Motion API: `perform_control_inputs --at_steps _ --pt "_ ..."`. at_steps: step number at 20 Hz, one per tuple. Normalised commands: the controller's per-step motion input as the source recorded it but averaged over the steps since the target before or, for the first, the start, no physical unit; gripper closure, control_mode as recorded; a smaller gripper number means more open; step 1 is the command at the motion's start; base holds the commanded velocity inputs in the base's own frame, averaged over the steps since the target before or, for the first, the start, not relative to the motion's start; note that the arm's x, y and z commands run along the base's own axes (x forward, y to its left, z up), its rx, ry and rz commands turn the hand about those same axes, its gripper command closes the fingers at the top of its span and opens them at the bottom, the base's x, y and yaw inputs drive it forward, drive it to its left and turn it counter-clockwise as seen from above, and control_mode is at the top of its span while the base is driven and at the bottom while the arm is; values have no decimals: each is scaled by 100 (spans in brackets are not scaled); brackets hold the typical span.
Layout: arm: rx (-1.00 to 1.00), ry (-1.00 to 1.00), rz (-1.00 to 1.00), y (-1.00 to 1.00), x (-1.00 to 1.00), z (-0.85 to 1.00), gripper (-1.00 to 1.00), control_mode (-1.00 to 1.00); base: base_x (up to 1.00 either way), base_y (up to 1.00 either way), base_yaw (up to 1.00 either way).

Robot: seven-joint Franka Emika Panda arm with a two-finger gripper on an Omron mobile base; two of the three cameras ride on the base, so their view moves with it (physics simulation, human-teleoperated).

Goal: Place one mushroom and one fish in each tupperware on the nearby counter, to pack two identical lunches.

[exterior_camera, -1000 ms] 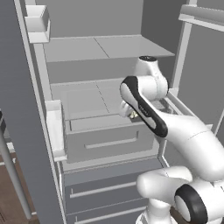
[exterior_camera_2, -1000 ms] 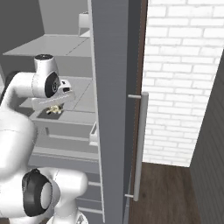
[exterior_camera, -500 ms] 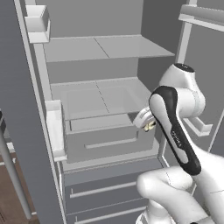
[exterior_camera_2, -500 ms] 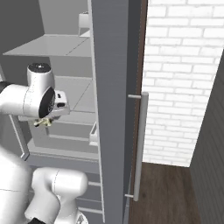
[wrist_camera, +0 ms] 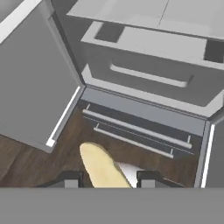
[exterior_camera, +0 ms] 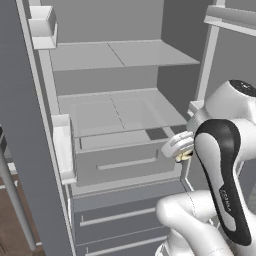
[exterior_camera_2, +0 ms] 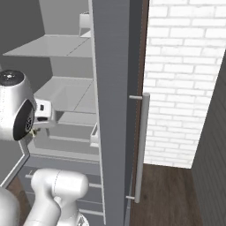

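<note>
Fridge interior is standing open at left. Fingers are gripping a tan-yellow mushroom, nearly closed around it; its long axis is pointing away between the tips. At right, the arm is carrying it in front of the drawer.

1 tan-yellow mushroom sits pinched between the end effector fingertips.

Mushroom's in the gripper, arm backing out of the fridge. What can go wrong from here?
1. The gripper pinches the mushroom by its tan-yellow body; a fast swing might shake it loose over the wood floor.
2. The arm sits close to the open fridge door and the drawer front; a wide turn could clip either.
</note>
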Motion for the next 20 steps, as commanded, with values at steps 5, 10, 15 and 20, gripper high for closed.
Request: perform_control_inputs --at_steps 5,10,15,20 --pt "-1 0 -19 0 -45 42 100 -100 0 0 0" --pt "-2 0 -13 0 -38 22 100 -100 0 0 0" --pt "0 0 -6 0 -23 3 100 -100 0 0 0" --pt "0 0 -1 0 -2 0 100 100 -14 0 -1"
